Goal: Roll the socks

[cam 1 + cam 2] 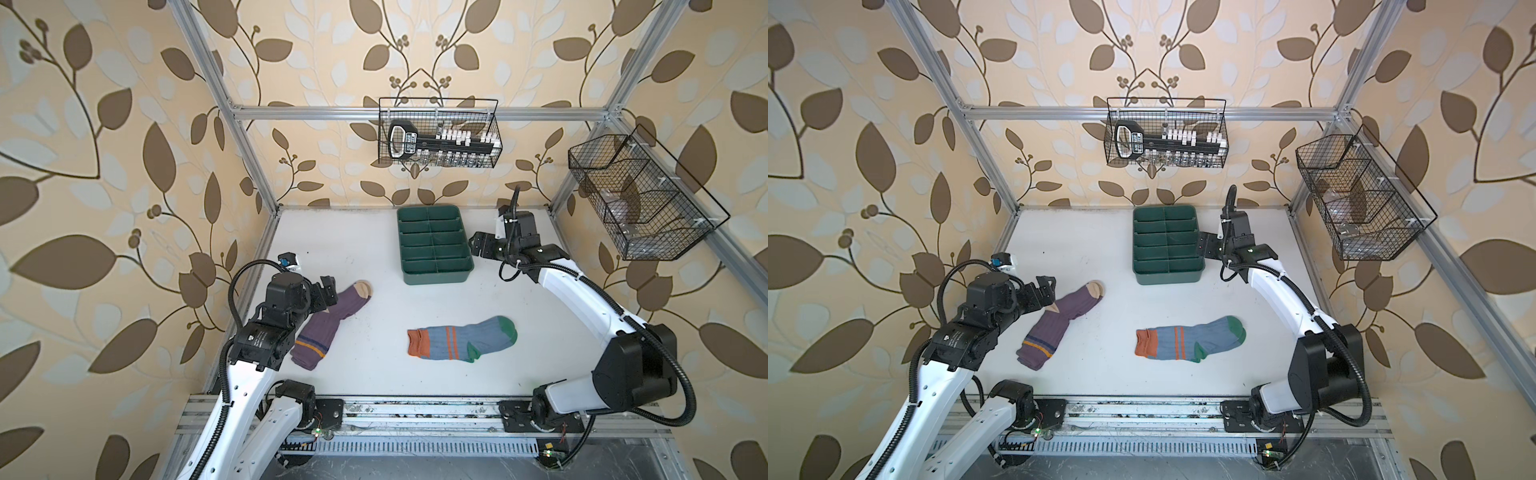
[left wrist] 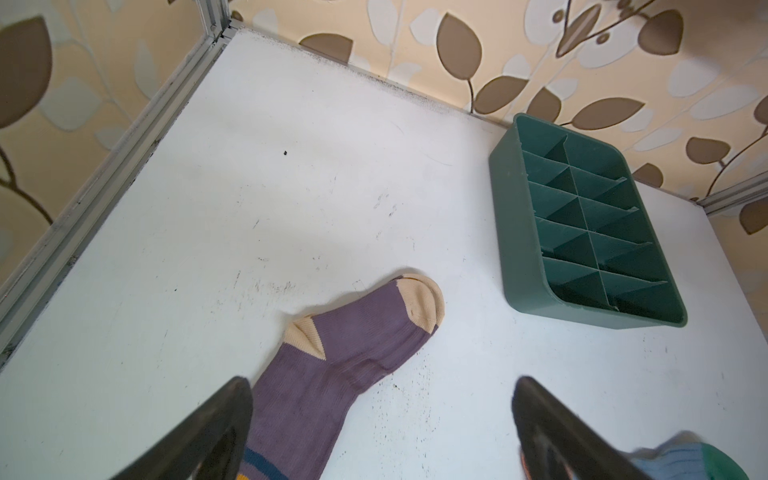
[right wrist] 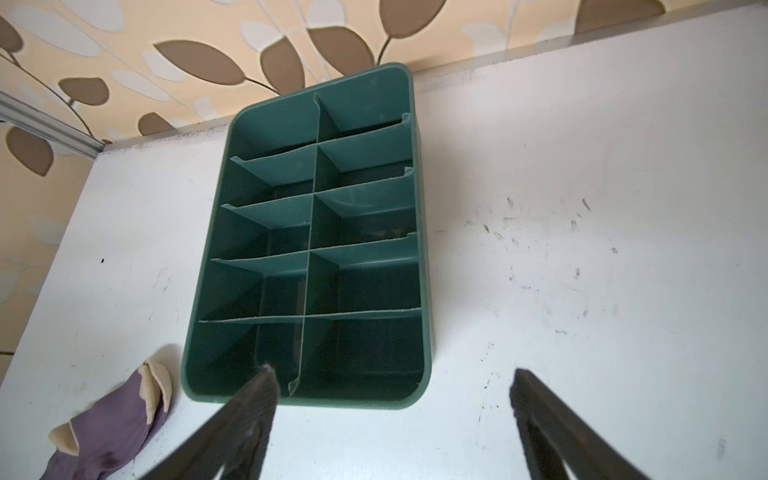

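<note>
Two socks lie flat and apart on the white table. The purple sock (image 1: 322,328) (image 1: 1050,328) (image 2: 332,365) (image 3: 108,432), with beige toe and heel and an orange stripe, lies at the left. The light blue sock (image 1: 461,338) (image 1: 1187,340) (image 2: 681,457), with green toe and orange cuff, lies in the middle. My left gripper (image 1: 328,291) (image 1: 1047,287) (image 2: 380,386) hovers open over the purple sock's heel end, holding nothing. My right gripper (image 1: 477,245) (image 1: 1205,246) (image 3: 392,378) is open and empty beside the green tray, far from the blue sock.
A green divided tray (image 1: 434,278) (image 1: 1167,276) (image 2: 515,232) (image 3: 332,403) with bare compartments stands at the back middle. A wire basket (image 1: 440,133) holding a black tool hangs on the back wall. Another wire basket (image 1: 640,195) hangs on the right frame.
</note>
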You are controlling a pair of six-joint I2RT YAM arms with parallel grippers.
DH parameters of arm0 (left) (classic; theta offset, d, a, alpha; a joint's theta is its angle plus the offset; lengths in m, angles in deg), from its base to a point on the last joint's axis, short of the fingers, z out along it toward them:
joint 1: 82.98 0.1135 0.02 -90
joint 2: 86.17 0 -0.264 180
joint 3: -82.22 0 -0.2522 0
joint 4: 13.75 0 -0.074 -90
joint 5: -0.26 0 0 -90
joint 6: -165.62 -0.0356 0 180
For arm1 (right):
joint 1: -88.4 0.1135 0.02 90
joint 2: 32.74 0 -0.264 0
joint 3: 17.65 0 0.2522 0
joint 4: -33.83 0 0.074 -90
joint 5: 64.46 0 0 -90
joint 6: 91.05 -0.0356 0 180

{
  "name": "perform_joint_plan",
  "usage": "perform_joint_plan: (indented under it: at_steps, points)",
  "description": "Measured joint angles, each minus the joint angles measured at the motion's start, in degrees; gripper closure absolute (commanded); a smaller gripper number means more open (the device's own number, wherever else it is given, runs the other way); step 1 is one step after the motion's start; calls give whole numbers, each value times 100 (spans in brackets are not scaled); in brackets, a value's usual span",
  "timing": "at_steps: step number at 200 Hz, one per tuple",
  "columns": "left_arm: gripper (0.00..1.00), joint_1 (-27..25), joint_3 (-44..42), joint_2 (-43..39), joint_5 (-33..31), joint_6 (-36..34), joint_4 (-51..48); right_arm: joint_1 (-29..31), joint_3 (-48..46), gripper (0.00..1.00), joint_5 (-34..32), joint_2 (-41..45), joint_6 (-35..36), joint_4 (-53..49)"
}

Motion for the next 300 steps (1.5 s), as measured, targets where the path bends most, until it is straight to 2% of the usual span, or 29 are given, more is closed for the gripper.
perform_joint_plan:
  at_steps: [42,75,92,101,120,154,166,180,184,199,300]
  points:
    - [1,0,0,92,52,0,0,116,551,29,195,-1272,116,-11]
    - [1,0,0,103,52,0,-4,166,846,38,144,-1952,203,-92]
    - [1,0,0,109,55,0,-4,201,935,43,48,-2153,254,-170]
    - [1,0,0,118,57,0,-7,229,1012,50,-22,-2243,278,-236]
    - [1,0,0,142,63,0,-13,299,1241,58,-190,-2415,354,-358]
    - [1,0,0,175,83,0,-24,428,1563,64,-525,-2551,514,-605]
    - [1,0,0,219,90,-2,-31,535,1709,72,-730,-2634,579,-697]
    - [1,0,0,273,94,0,-37,658,1869,74,-885,-2743,621,-789]
    - [1,0,0,289,96,0,-39,695,1921,78,-909,-2780,634,-807]
    - [1,0,0,315,98,0,-42,828,2079,83,-1019,-2898,658,-879]
    - [1,0,0,317,103,0,-44,1598,3344,84,-1143,-3679,291,-1314]
